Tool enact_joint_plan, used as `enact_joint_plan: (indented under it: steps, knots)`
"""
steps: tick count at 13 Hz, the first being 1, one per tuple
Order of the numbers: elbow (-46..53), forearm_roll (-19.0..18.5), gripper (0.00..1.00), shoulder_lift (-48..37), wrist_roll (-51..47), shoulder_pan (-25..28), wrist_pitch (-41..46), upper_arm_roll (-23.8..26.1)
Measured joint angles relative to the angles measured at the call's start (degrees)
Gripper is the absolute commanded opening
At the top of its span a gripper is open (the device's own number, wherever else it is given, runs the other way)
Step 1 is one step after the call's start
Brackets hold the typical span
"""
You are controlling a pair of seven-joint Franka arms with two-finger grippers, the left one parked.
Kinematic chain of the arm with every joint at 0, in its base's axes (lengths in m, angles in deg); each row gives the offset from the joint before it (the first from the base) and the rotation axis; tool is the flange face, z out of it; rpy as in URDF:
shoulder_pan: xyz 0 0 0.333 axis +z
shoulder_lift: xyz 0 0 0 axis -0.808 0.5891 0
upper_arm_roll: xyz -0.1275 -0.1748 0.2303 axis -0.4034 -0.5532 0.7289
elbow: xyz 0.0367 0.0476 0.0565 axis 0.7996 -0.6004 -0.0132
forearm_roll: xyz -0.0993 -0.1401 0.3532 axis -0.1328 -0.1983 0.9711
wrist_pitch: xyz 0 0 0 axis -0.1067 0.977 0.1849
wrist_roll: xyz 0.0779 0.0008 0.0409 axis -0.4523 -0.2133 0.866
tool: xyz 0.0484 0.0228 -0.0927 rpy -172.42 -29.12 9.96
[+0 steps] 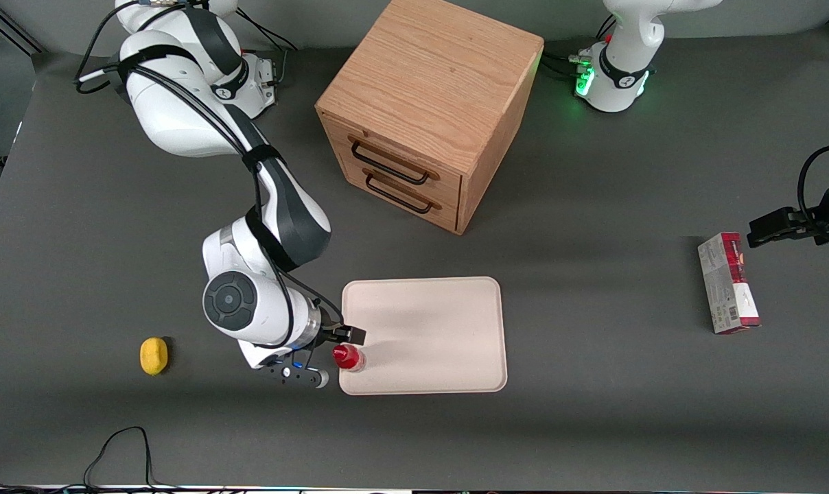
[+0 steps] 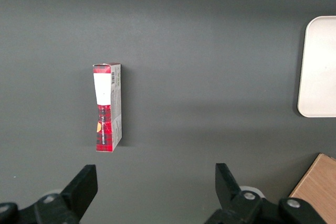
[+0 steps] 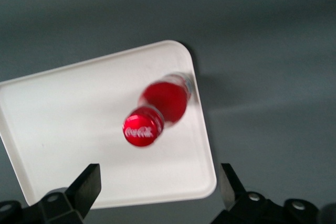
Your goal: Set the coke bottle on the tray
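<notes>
The coke bottle [image 1: 348,357] [image 3: 157,111], small and red with a red cap, stands upright on the cream-white tray [image 1: 428,329] [image 3: 68,129]. It is just inside the tray's corner nearest the working arm and the front camera. My right gripper [image 1: 333,357] [image 3: 159,179] hovers above that corner, open, its two dark fingers spread wide. Nothing is between the fingers, and the bottle stands apart from them.
A wooden drawer cabinet [image 1: 421,116] stands farther from the front camera than the tray. A yellow lemon [image 1: 154,356] lies toward the working arm's end of the table. A red-and-grey carton [image 1: 728,283] [image 2: 107,107] lies toward the parked arm's end.
</notes>
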Motion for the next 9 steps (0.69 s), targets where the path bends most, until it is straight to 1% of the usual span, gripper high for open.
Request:
enact_joint_plan:
  steps: [3,5,7,9]
  knots:
    - [0.6,-0.4,1.0,-4.0,4.9,-1.0,9.5,-0.4]
    - [-2.5,-0.4,1.0,-8.7,10.6,-3.4,14.5,-0.6]
    - [-11.3,-0.5,1.0,-15.7,18.3,-7.4,15.1,-0.7]
    - [-24.7,-0.4,1.0,-25.9,23.9,-9.7,11.6,-2.7]
